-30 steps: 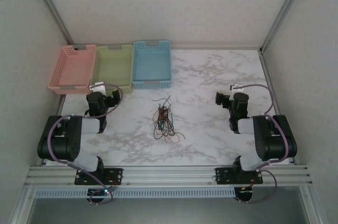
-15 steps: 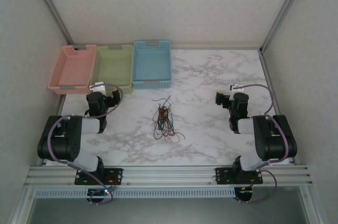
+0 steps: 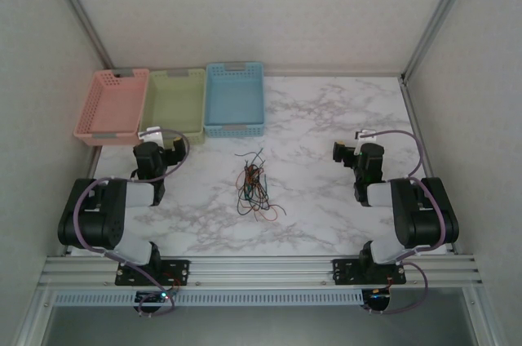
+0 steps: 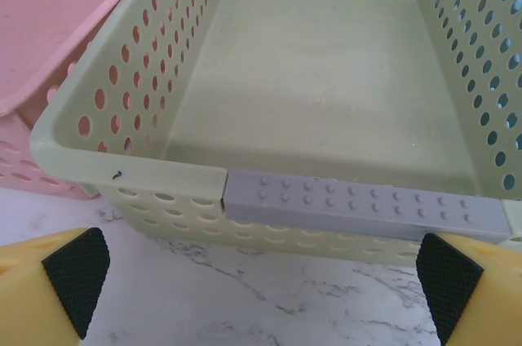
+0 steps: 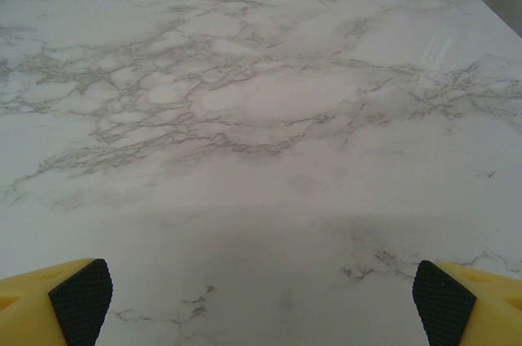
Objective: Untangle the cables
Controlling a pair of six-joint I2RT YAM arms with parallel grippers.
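A tangle of thin cables (image 3: 254, 184), black, dark red-brown and green, lies in a loose heap on the marble table midway between the two arms. My left gripper (image 3: 152, 150) rests at the left, just in front of the green basket (image 3: 174, 104), open with nothing between its black pads (image 4: 75, 277). My right gripper (image 3: 352, 153) sits at the right, over bare marble, also open and empty; its pads (image 5: 80, 295) stand wide apart. Both grippers are well clear of the cables.
Three baskets stand in a row at the back left: pink (image 3: 112, 106), green (image 4: 269, 93) with a grey strip (image 4: 359, 207) on its near rim, and blue (image 3: 235, 98). Frame posts and walls bound the table (image 3: 326, 117).
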